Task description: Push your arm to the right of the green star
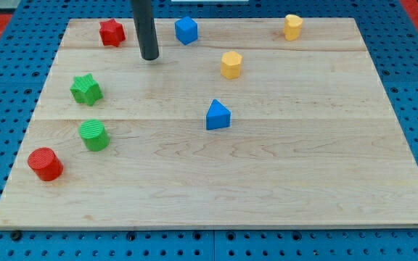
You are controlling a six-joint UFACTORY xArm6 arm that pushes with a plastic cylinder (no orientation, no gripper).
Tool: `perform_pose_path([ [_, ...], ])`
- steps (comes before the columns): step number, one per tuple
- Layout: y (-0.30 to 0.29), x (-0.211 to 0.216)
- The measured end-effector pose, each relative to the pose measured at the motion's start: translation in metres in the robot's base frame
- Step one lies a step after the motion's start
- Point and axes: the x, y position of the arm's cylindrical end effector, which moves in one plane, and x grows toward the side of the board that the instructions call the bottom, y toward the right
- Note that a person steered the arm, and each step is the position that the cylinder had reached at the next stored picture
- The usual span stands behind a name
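Note:
The green star lies near the board's left edge, in the upper half. My tip stands on the board up and to the right of it, well apart from it. The tip sits between the red star to its upper left and the blue cube-like block to its upper right, touching neither.
A green cylinder and a red cylinder lie below the green star. A blue triangle sits mid-board, a yellow hexagon block above it, another yellow block at top right. The wooden board rests on blue pegboard.

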Motion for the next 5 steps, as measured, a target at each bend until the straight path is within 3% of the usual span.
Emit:
perform_pose_path([
  [5, -0.022, 0.0],
])
